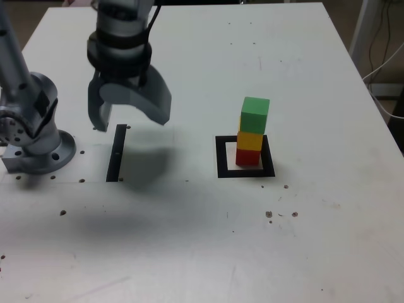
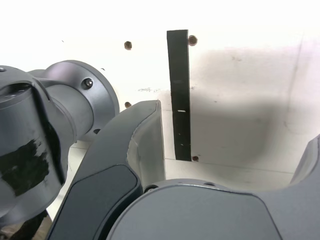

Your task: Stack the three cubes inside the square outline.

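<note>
One hand [image 1: 129, 117] is what we are finding at the end of the arm, hanging above the desk [image 1: 189, 252] with its jaws standing wide apart and nothing between them. We are seeing it poised over the thin black strip [image 1: 116, 153], which is lying flat on the desk; in the wrist view the same strip [image 2: 179, 95] is running between the two jaws. We are noting the arm's grey base [image 1: 35, 142] just beside the strip, toward the exterior view's left. Well apart from the hand, toward the exterior view's right, we are observing the square outline [image 1: 245, 171], with the three cubes standing stacked inside it: the red cube [image 1: 248, 156] at the bottom, the yellow cube [image 1: 250, 140] on it, and the green cube [image 1: 254, 114] on top.
</note>
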Robot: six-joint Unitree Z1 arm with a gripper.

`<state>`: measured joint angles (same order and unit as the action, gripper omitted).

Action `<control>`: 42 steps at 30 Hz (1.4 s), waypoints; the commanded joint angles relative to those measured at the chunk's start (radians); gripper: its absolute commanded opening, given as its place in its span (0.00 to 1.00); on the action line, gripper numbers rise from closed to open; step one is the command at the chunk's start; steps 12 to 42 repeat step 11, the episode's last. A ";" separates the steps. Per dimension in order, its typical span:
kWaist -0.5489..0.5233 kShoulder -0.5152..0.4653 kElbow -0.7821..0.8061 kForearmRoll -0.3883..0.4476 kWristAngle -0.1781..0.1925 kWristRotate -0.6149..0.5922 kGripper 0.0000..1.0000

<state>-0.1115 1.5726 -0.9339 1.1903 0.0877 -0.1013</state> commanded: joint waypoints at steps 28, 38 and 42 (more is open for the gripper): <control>0.001 -0.008 0.119 -0.099 -0.021 -0.027 1.00; 0.001 -0.008 0.119 -0.099 -0.021 -0.027 1.00; 0.001 -0.008 0.119 -0.099 -0.021 -0.027 1.00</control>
